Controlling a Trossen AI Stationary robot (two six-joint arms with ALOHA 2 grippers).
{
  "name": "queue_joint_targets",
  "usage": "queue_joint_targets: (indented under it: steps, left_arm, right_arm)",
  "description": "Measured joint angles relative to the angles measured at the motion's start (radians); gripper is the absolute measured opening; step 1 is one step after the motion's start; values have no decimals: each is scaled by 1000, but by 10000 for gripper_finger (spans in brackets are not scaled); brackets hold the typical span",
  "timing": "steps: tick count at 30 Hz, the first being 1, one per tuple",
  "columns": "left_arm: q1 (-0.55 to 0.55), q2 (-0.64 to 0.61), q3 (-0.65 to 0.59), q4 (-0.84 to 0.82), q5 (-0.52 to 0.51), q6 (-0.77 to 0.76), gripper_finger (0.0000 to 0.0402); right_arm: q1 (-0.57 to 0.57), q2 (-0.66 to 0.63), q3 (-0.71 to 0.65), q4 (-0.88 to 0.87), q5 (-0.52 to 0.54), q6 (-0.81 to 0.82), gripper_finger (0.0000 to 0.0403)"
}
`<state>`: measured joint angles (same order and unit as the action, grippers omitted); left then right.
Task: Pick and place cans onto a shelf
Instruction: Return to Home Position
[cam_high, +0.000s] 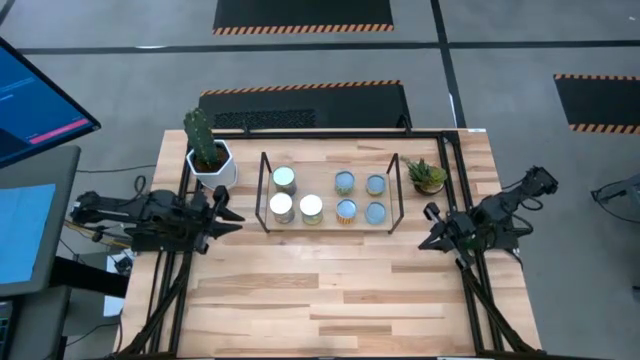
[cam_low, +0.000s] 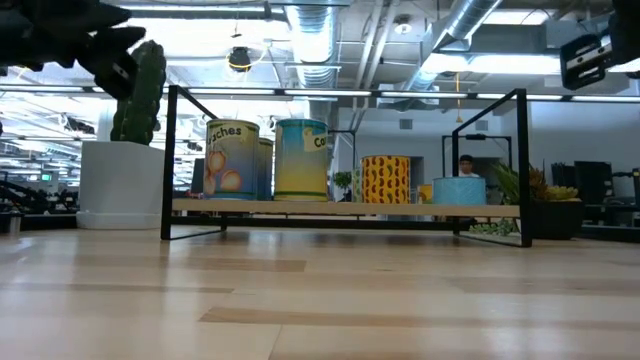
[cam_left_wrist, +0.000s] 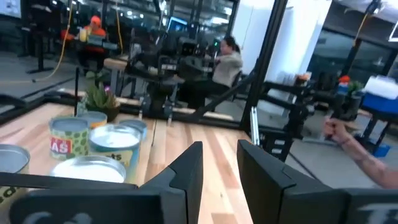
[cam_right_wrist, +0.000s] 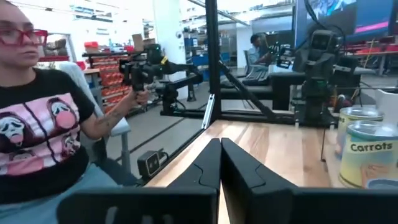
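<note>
Several cans (cam_high: 311, 207) stand upright on their bases inside the black rod shelf (cam_high: 264, 190) at the table's middle, silvery tops at the left, pale blue tops (cam_high: 375, 212) at the right. In the low view, labelled cans (cam_low: 232, 158) stand in a row on the shelf's deck (cam_low: 345, 207). My left gripper (cam_high: 232, 213) hovers level, left of the shelf, open and holding nothing (cam_left_wrist: 221, 168). My right gripper (cam_high: 425, 238) hovers right of the shelf, shut and holding nothing (cam_right_wrist: 219, 163).
A white faceted pot with a cactus (cam_high: 210, 160) stands at the shelf's far left corner, and a small spiky plant (cam_high: 427, 177) at its far right. A black frame (cam_high: 455, 170) edges the table. A monitor (cam_high: 35, 100) is at the left. A seated person (cam_right_wrist: 37, 118) is beyond the table's edge.
</note>
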<state>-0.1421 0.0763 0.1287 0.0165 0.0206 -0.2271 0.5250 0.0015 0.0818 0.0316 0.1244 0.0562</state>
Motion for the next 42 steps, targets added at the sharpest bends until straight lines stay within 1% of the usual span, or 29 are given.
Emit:
queue_joint_targets:
  steps: [3, 6, 8, 10, 14, 16, 18, 23, 26, 30, 35, 38, 42]
  left_arm:
    - [0, -73, 0, -34, 19, -4, 89]
    - [-1, -74, 0, -40, 27, -12, 89]
    - [-1, -63, -2, -31, 11, -27, 89]
    - [0, -62, -35, 19, -3, -55, 89]
    - [0, -74, -118, 175, 45, -63, 89]
    - [0, -72, -117, 171, 46, -55, 89]
    - [6, -72, -117, 169, 27, -41, 89]
    - [45, -73, -117, 180, 24, 6, 89]
    - [77, -73, -117, 175, 48, 8, 89]
    - [113, -73, -117, 173, 95, 17, 89]
    - [143, -73, -117, 152, 107, 4, 89]
    - [145, -72, -117, 109, 108, -4, 89]
    - [145, -72, -117, 102, 116, -23, 89]
  right_arm:
    - [-26, 0, 0, 0, -50, -2, 34]
    - [-58, 0, 0, 4, -123, -17, 34]
    - [-83, 0, 0, -5, -127, -20, 32]
    - [-109, 0, 0, -19, -127, -20, 31]
    - [-158, 1, -12, -13, -130, -6, 32]
    - [-177, 1, -25, 3, -154, -5, 33]
    - [-198, 1, -37, 16, -177, -4, 34]
    - [-275, 0, -59, 9, -182, -27, 32]
    - [-339, 0, -58, -35, -178, -21, 31]
    - [-436, 1, -57, -40, -187, -18, 34]
    - [-533, 1, -58, -38, -206, -1, 33]
    - [-555, 1, -64, -21, -217, -5, 32]
    - [-550, 1, -65, -20, -226, -13, 34]
